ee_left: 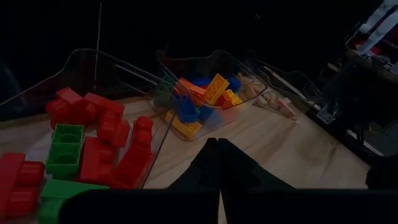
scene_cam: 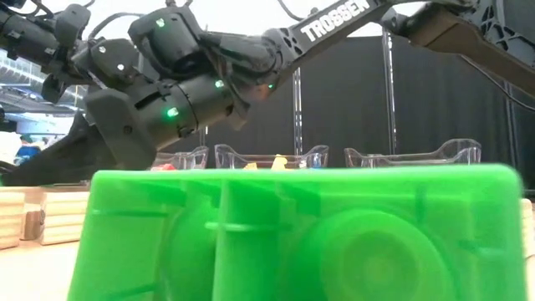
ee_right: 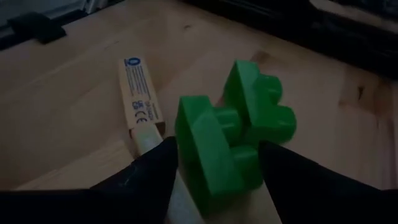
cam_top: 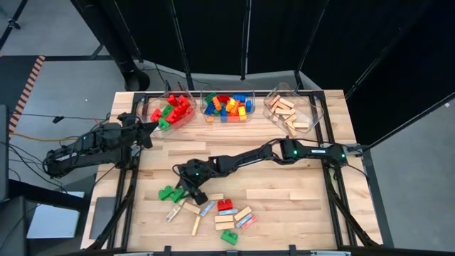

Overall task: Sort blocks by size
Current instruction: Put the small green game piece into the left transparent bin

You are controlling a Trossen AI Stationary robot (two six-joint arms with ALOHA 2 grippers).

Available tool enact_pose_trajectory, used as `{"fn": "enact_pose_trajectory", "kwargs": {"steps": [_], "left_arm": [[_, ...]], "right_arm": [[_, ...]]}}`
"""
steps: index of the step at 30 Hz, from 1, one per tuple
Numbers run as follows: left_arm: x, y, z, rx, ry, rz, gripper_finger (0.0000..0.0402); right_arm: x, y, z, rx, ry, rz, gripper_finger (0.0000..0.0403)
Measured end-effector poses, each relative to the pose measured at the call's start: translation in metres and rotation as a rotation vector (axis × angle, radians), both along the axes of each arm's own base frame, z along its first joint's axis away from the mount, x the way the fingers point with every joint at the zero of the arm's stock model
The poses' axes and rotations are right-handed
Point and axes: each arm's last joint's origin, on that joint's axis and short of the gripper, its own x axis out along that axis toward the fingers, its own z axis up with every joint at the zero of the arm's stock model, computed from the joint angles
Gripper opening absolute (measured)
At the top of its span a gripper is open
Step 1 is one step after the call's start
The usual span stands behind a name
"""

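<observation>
Right wrist view: the right claw [ee_right: 214, 165] is spread around one green brick [ee_right: 211, 152] on the worktop [ee_right: 74, 81], a second green brick [ee_right: 264, 109] touching it. Closing now could drag both or twist the grip. The high view adds the left claw [cam_top: 148, 130], pressed together, beside the red-and-green bin [cam_top: 186, 117].

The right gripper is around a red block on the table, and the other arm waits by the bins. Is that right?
Not quite. The block between the right gripper's fingers is green, not red, as the right wrist view shows. The left gripper does wait by the bins.
</observation>
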Motion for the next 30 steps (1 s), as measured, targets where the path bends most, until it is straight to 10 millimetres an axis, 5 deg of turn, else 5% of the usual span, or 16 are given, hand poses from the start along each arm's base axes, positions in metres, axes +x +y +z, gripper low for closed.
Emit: {"fn": "enact_pose_trajectory", "kwargs": {"steps": [8, 16, 24, 30], "left_arm": [[0.0, 0.0, 0.0, 0.001, 0.002, 0.004, 0.0002], [0.0, 0.0, 0.0, 0.002, 0.004, 0.004, 0.0002], [0.0, 0.0, 0.0, 0.002, 0.003, 0.005, 0.0002], [0.0, 0.0, 0.0, 0.002, 0.003, 0.005, 0.0002]], "right_arm": [[-0.006, -0.003, -0.006, 0.0, 0.129, -0.004, 0.0155], [-0.003, -0.005, -0.002, -0.069, 0.151, -0.084, 0.0019], [0.009, -0.032, 0.032, -0.158, 0.12, -0.273, 0.0018], [0.014, -0.085, 0.081, -0.169, 0.038, -0.436, 0.0019]]}}
